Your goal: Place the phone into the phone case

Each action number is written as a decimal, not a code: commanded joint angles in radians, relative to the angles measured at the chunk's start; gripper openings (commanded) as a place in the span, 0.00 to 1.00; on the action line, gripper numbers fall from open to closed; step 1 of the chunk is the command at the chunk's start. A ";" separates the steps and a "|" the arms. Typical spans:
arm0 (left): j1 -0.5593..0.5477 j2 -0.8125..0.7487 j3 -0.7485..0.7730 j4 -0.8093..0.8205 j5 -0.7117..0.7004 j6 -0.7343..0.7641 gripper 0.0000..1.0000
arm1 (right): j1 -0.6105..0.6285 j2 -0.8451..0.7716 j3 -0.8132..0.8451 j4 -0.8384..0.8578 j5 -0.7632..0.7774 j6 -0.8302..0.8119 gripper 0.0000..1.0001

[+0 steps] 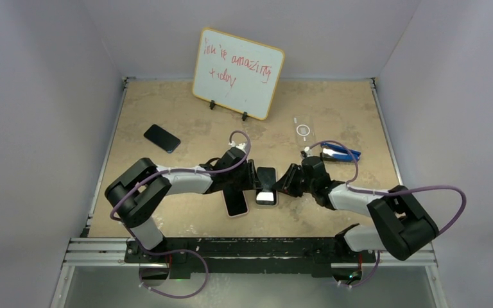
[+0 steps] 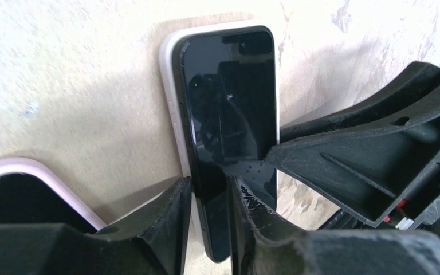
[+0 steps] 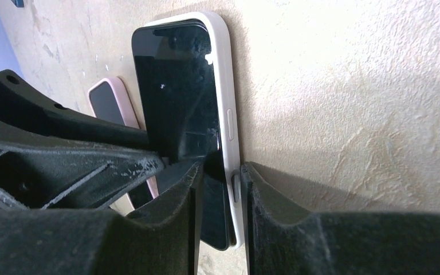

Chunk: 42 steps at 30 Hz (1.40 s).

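From above, the phone [image 1: 266, 181] lies screen up on the worktop [image 1: 167, 102], just right of the pink phone [image 1: 235, 204]. The left jaws meet it from the pink phone's side and the right jaws from the far side. A whiteboard [image 1: 239, 72] stands well behind the pink phone.

In the left wrist view, the phone [image 2: 232, 103] sits in a white case [image 2: 171, 86], just right of the pink phone [image 2: 17, 189]. The phone's dark side wall shows above the case rim on the edge facing the pink phone. The left jaws are parted over that edge, one finger [image 2: 160, 229] on each side.

In the right wrist view, the case [image 3: 224, 86] wraps the phone's [image 3: 177, 91] edge farthest from the pink phone [image 3: 110, 103]. The right jaws are parted across that edge, one finger [image 3: 169, 223] on the screen and the other against the case's outer wall.
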 commanded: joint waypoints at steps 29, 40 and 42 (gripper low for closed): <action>-0.087 -0.103 -0.053 -0.068 0.082 -0.047 0.30 | 0.025 -0.158 -0.012 -0.243 -0.062 -0.114 0.30; -0.121 -0.007 0.041 -0.037 0.076 -0.030 0.13 | 0.039 -0.170 -0.042 -0.205 -0.082 -0.055 0.16; -0.121 0.005 0.064 -0.059 0.055 -0.014 0.12 | 0.039 -0.166 -0.058 -0.189 -0.080 -0.041 0.12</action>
